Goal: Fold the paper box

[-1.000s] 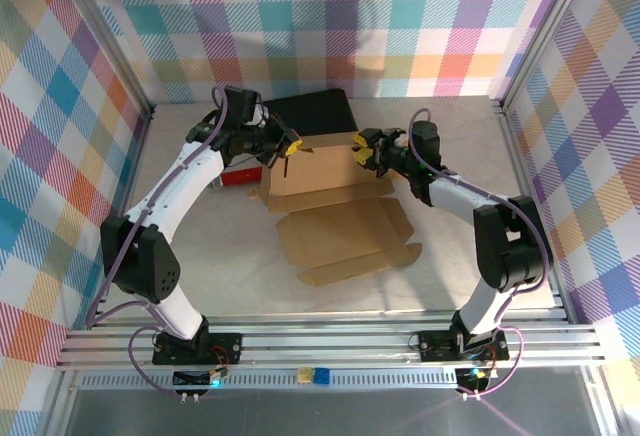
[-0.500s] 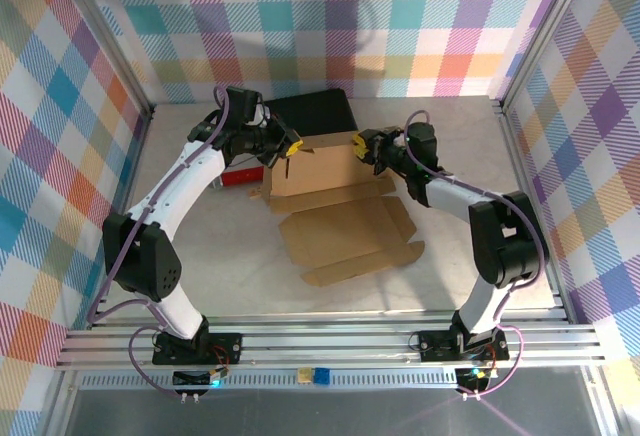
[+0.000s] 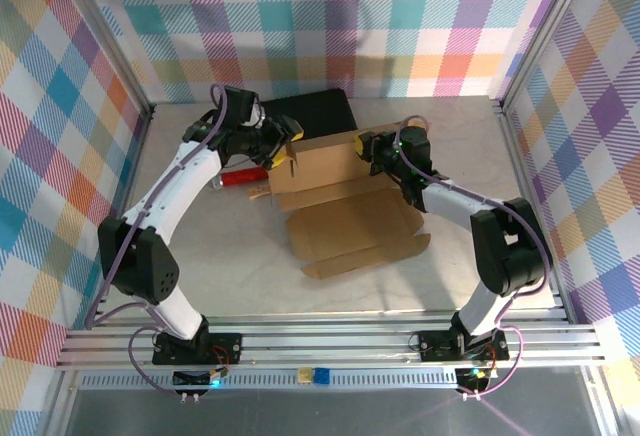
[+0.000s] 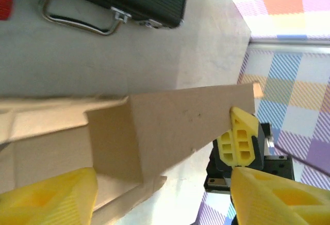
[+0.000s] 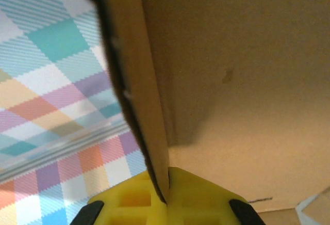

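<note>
**Operator:** State the position of the work item.

**Technician:** The paper box [image 3: 345, 226] lies on the tabletop [image 3: 200, 246] at the centre of the top view. Its broad panel is flat. Its back panel is raised along the upper edge, just below the black case [image 3: 310, 111]. Compared with one second ago, the flat panel sits slightly further right in the frame.

**Operator:** State the condition of the jaws.

**Technician:** The left gripper [image 3: 284, 146] is at the left end of the raised panel. Its jaws were shut there one second ago and now stand wide, with the cardboard between them and not clamped. The right gripper [image 5: 164, 194] is at the right end of the panel. Its jaws have closed since then and now pinch the panel's edge, as the right wrist view shows.

**Operator:** List other items.

**Technician:** A red object [image 3: 238, 178] lies on the tabletop, left of the box and under the left arm. Its position is unchanged.
</note>
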Available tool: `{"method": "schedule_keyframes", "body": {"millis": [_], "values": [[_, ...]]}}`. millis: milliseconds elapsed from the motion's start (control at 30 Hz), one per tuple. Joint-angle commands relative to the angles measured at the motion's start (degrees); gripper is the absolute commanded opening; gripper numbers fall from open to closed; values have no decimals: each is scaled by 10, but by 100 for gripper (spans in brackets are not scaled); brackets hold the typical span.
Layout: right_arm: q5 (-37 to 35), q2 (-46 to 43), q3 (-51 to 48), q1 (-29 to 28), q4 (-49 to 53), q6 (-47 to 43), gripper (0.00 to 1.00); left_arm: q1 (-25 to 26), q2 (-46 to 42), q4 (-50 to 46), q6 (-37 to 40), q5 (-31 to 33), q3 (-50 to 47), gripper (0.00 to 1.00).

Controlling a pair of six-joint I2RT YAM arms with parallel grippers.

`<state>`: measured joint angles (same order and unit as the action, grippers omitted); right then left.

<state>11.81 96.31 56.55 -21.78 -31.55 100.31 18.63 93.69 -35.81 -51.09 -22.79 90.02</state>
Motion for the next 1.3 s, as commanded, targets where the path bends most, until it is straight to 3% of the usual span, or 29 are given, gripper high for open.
{"method": "schedule_keyframes", "body": {"millis": [0, 100, 267, 367, 467, 567, 733, 933, 1067, 1267], "values": [[-53, -25, 5, -5, 24, 19, 0, -12, -88, -52, 55, 80, -5, 70], [-57, -29, 11, -5, 50, 20, 0, -14, -144, -81, 90, 118, -64, 64], [-69, -37, 18, -5, 90, 30, 0, -7, -243, -57, 109, 93, -233, 45], [-69, -41, 29, -5, 117, 40, 0, -2, -289, 19, 101, 91, -336, 42], [-63, -53, 57, -5, 180, 45, 0, -2, -296, 162, 83, 77, -417, 40], [-70, -73, 94, -5, 262, 36, 0, -1, -273, 288, 67, 75, -466, 31], [-73, -94, 131, 5, 350, 36, 0, -1, -226, 378, 80, 66, -504, 19], [-52, -97, 157, 13, 390, 46, 0, -3, -168, 508, 88, 100, -575, 23], [-47, -100, 175, 17, 418, 44, 0, -4, -106, 604, 71, 106, -564, 24], [-43, -95, 189, 25, 431, 44, 0, -13, -13, 749, -11, 106, -573, 25]]}}
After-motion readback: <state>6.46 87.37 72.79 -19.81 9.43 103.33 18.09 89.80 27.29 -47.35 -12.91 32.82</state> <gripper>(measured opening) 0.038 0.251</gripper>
